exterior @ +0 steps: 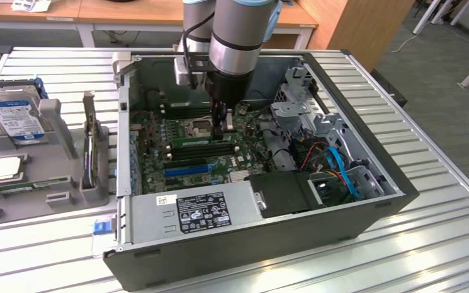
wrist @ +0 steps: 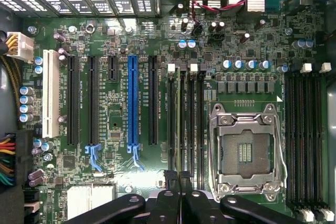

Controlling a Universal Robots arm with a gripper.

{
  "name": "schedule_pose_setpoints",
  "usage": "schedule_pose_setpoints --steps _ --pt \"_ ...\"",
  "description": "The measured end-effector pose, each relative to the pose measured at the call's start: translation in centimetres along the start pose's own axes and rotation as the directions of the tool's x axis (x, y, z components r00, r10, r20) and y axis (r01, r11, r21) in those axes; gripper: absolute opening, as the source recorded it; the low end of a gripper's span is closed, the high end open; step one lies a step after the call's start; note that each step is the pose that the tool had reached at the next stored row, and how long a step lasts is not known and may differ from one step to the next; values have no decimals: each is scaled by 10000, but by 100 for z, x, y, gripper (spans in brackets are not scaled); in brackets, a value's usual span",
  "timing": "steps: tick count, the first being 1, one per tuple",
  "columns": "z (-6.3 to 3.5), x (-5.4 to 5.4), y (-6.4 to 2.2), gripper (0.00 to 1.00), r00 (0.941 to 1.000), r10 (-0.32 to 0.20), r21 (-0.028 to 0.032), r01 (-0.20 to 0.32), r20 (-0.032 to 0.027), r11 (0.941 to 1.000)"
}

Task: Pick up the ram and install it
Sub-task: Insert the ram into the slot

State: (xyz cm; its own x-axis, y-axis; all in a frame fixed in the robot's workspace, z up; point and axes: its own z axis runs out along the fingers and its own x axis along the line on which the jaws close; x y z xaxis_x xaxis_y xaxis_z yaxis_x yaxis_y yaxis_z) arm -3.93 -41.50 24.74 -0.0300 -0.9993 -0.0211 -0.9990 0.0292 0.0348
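While poised low inside the open computer case (exterior: pixel 218 274), showed the gripper (exterior: pixel 221 128) (wrist: pixel 179 178) with its fingertips pressed together, no gap left between them. Hung over the bank of memory slots (wrist: pixel 201 124) just beside the processor socket (exterior: pixel 199 127) (wrist: pixel 247 150). Had the ram (exterior: pixel 195 139) (wrist: pixel 181 119) standing on edge in one slot of that bank, a thin green strip running beneath the closed tips near one of its ends. Could not tell whether the tips touched it. Stood apart from the long blue expansion slot (wrist: pixel 132 103). Outside the case, on the exterior view's left, held a blue-labelled hard drive (exterior: pixel 10 113) in a grey holder (exterior: pixel 59 131).
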Motion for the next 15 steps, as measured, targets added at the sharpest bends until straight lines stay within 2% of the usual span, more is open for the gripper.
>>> schedule_pose_setpoints --steps 15 --pt "44 13 -2 11 10000 -6 0 6 -4 10000"
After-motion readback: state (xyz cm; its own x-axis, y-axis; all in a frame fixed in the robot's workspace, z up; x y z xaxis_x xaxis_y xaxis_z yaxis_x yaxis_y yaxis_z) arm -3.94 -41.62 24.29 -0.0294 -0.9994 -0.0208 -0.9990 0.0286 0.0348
